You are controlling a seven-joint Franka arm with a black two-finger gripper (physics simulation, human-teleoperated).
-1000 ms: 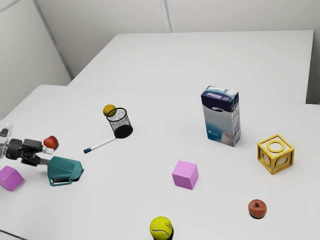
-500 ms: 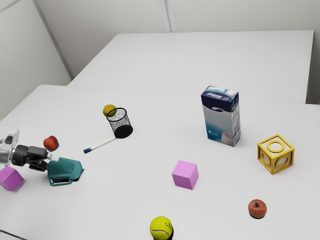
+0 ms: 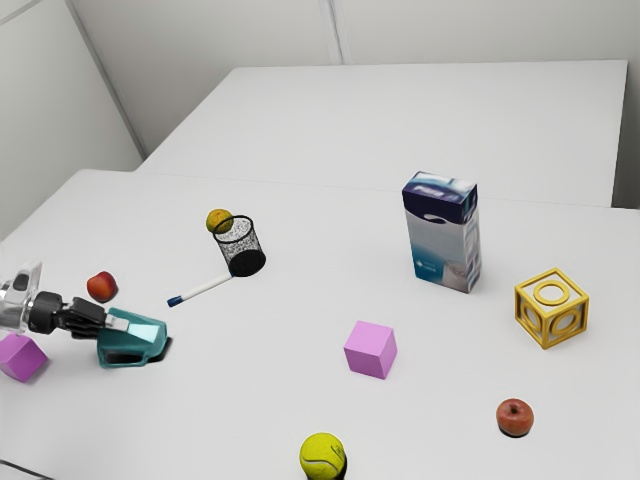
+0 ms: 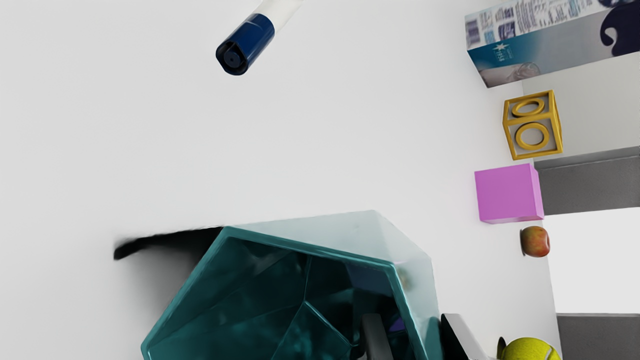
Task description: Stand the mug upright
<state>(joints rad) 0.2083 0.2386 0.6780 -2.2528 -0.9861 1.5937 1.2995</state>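
"Why grip there?"

"For a firm hold on the mug, presumably to swing its mouth upward: pincer closed to little more than the wall's thickness, one finger inside, one outside."

"And where?"

"At the exterior view's left, near the purple block, low at the surface, tipped sideways, mouth toward the pincer."

"Any notable features?"

"Teal, glossy, flat-faceted, with a looped handle."
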